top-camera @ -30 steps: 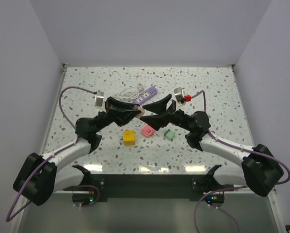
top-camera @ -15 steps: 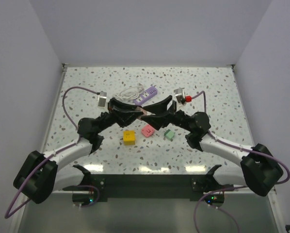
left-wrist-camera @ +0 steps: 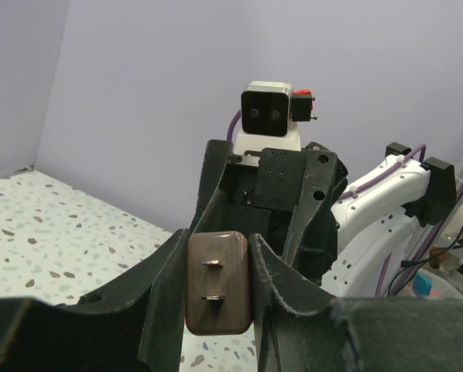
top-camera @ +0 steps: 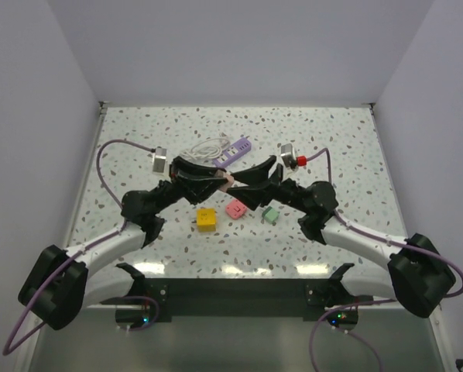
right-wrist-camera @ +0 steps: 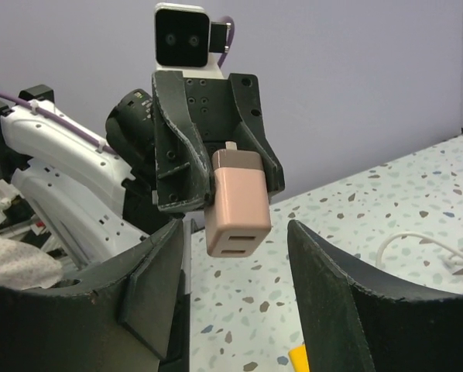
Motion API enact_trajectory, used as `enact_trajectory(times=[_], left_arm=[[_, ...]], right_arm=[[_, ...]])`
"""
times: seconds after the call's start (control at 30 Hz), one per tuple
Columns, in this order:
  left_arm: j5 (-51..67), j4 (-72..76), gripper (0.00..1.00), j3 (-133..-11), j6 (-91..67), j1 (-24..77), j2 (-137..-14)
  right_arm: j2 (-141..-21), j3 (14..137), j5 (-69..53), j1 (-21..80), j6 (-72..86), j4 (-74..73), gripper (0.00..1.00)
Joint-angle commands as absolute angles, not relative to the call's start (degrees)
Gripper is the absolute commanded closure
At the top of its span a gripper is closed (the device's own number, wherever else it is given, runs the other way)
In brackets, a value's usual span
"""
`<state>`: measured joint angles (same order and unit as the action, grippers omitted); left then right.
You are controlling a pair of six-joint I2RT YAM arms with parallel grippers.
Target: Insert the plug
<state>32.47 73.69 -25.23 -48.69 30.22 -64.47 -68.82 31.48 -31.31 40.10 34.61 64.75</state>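
Observation:
My left gripper (top-camera: 218,180) is shut on a pink plug (top-camera: 228,180) and holds it above the table's middle. In the left wrist view the plug (left-wrist-camera: 218,298) sits between my fingers (left-wrist-camera: 166,279) with its two metal prongs facing the camera. My right gripper (top-camera: 245,179) faces it tip to tip and is open. In the right wrist view the plug (right-wrist-camera: 235,203) hangs from the left gripper (right-wrist-camera: 208,143), just beyond my spread right fingers (right-wrist-camera: 317,271), its two slots towards me. A purple power strip (top-camera: 236,151) lies on the table behind both grippers.
A coiled white cable (top-camera: 204,146) lies beside the power strip. A yellow block (top-camera: 207,219), a pink block (top-camera: 235,208) and a green block (top-camera: 270,215) lie on the speckled table (top-camera: 138,132) under the grippers. Walls close the left, right and back sides.
My right gripper has edged a little towards the front. My left gripper still holds the plug at about the same place.

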Motion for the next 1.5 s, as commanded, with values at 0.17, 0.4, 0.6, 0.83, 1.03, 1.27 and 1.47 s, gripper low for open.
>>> enact_trajectory(times=[0.17, 0.4, 0.6, 0.83, 1.03, 1.27, 1.47], left_arm=[[30.41, 87.89, 1.0, -28.56, -45.09, 34.28, -65.83], [30.41, 89.21, 1.0, -28.83, -45.0, 35.33, -68.03], [30.15, 88.07, 0.56, -27.42, -44.47, 35.33, -68.12], [20.85, 69.66, 0.21, -25.75, -35.17, 35.33, -58.81], [5.29, 53.02, 0.01, -24.61, -27.6, 35.24, -48.61], [-16.06, 21.23, 0.04, -24.79, -27.15, 35.86, -46.66], [-28.02, 6.44, 0.05, -24.08, -29.88, 42.43, -45.97]], right_arm=[[-70.84, 32.17, -35.51, 40.34, 37.09, 71.81, 0.48], [-70.93, 31.2, -35.86, 40.34, 37.09, 74.26, 0.71], [-68.39, 29.8, -32.44, 40.25, 34.19, 72.6, 1.0], [-60.23, 28.3, -26.47, 39.64, 25.41, 59.43, 1.0], [-52.66, 26.54, -20.93, 39.02, 19.17, 48.09, 1.0], [-48.87, 32.16, -11.44, 38.76, 11.35, 31.06, 1.0], [-49.48, 36.82, -6.51, 38.85, 9.93, 23.57, 1.0]])
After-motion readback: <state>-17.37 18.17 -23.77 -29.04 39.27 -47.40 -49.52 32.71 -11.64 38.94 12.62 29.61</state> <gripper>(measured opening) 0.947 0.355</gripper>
